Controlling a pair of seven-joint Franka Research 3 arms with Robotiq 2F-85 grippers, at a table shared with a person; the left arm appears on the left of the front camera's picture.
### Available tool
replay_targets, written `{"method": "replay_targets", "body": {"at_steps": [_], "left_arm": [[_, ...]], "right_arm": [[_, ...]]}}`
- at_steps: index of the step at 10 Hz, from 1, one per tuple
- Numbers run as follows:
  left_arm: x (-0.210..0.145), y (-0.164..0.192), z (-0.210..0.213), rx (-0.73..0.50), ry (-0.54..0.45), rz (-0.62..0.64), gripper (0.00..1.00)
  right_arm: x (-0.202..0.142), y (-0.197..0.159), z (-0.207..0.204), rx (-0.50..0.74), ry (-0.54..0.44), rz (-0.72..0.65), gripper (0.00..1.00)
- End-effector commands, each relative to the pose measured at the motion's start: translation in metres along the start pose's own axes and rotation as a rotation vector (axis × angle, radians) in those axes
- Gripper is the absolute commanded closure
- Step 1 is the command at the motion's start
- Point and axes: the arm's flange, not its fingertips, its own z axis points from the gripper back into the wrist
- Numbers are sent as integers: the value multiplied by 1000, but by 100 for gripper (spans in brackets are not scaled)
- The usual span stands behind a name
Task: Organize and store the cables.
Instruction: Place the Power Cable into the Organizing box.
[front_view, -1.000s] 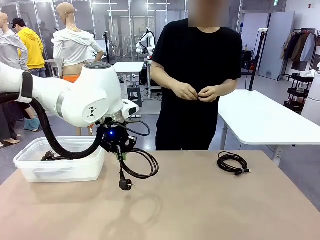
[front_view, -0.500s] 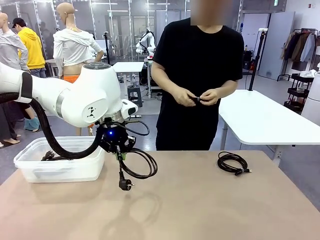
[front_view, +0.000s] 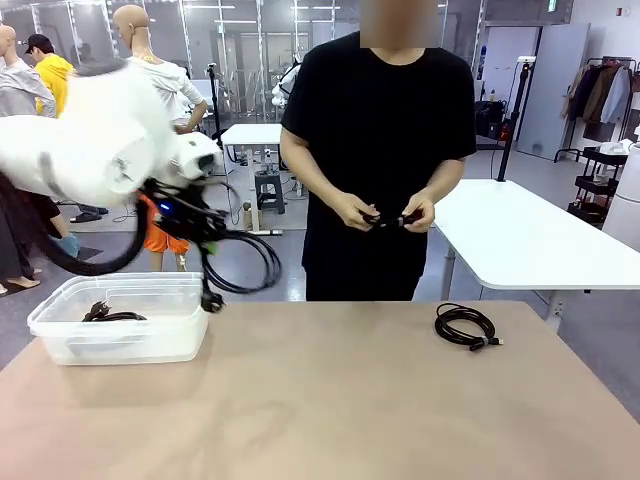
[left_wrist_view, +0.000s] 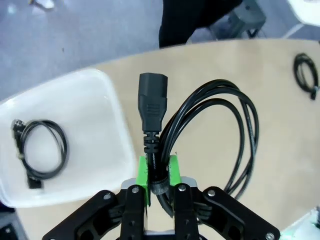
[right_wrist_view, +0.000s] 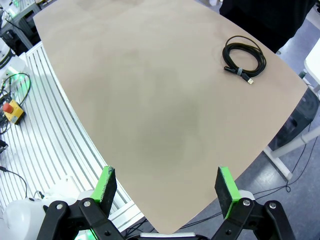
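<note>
Right end effector (right_wrist_view: 166, 175) hangs wide open over the table (right_wrist_view: 150, 110); left end effector (left_wrist_view: 158, 170) pinches the power cord (left_wrist_view: 151, 107) below its plug, loops dangling just beside the bin (left_wrist_view: 85, 105); best to centre over the bin, lower, then release, so the loops clear the rim.

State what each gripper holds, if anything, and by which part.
Left gripper grips a coiled black cable on the cord below its plug. Right gripper is open, holding nothing.

The tan table (front_view: 350, 400) bears a clear bin (front_view: 120, 340) at left and a coiled cable (front_view: 447, 333) at right.
</note>
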Motion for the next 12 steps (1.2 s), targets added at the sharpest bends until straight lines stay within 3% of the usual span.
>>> {"method": "replay_targets", "body": {"at_steps": [1, 4, 6, 9, 12], "left_arm": [[8, 67, 1, -59, -70, -16, 81], [20, 157, -12, 43, -162, 66, 81], [14, 205, -20, 25, -163, 74, 81], [-15, 241, -23, 52, -75, 65, 81], [-39, 252, -30, 110, -40, 44, 81]], "right_arm": [[0, 0, 0, 1, -6, 5, 0], [0, 0, 0, 1, -6, 5, 0], [0, 0, 0, 1, -6, 5, 0], [0, 0, 0, 1, -6, 5, 0], [0, 0, 0, 1, -6, 5, 0]]}}
